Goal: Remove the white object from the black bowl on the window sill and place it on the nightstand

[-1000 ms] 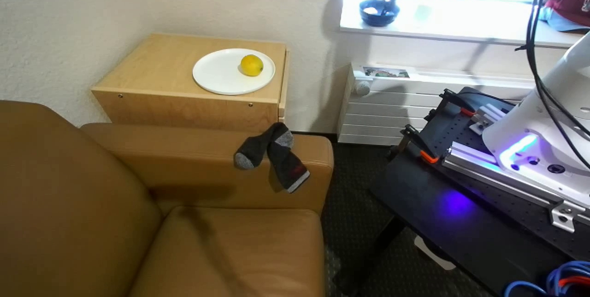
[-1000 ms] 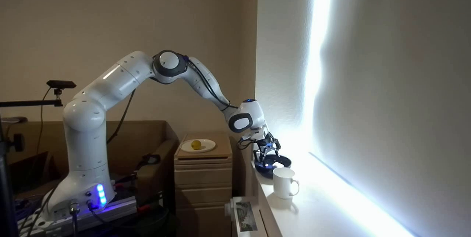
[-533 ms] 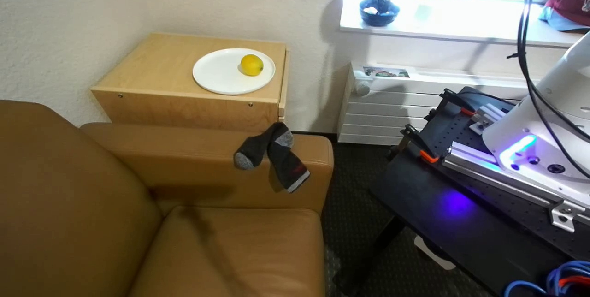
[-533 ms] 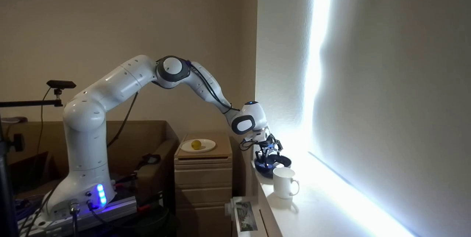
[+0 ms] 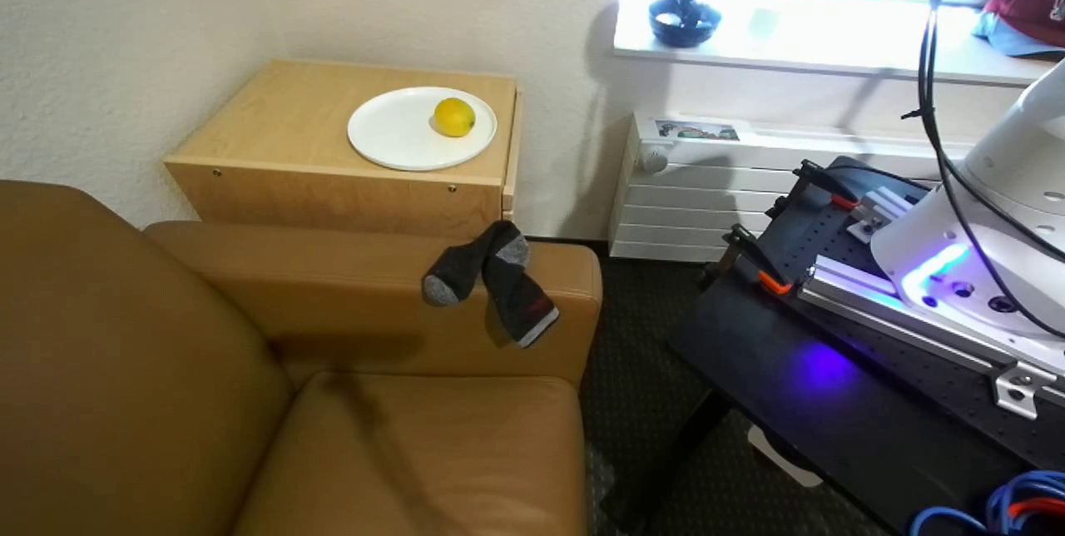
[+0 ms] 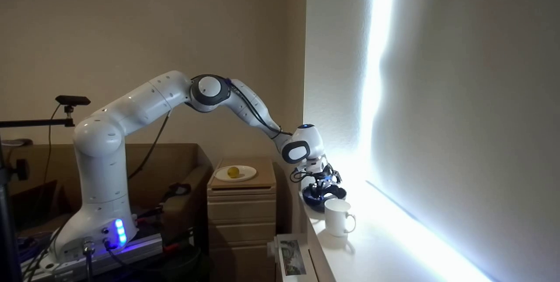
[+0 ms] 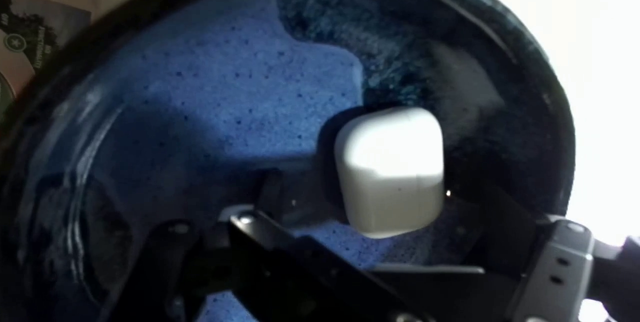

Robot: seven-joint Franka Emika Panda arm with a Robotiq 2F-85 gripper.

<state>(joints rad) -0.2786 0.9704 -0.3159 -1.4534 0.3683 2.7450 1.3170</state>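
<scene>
Right of centre, wrist view | gripper wide, astride white block in bowl | step: likely grasp | next: squeeze, lift

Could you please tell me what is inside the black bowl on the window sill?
A white object with rounded corners is in the black bowl, between the fingers; contact is unclear. The bowl's floor beneath it is covered, and the fingers hide part of the interior.

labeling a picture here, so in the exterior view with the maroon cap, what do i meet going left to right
Nightstand, black bowl, maroon cap.
</scene>
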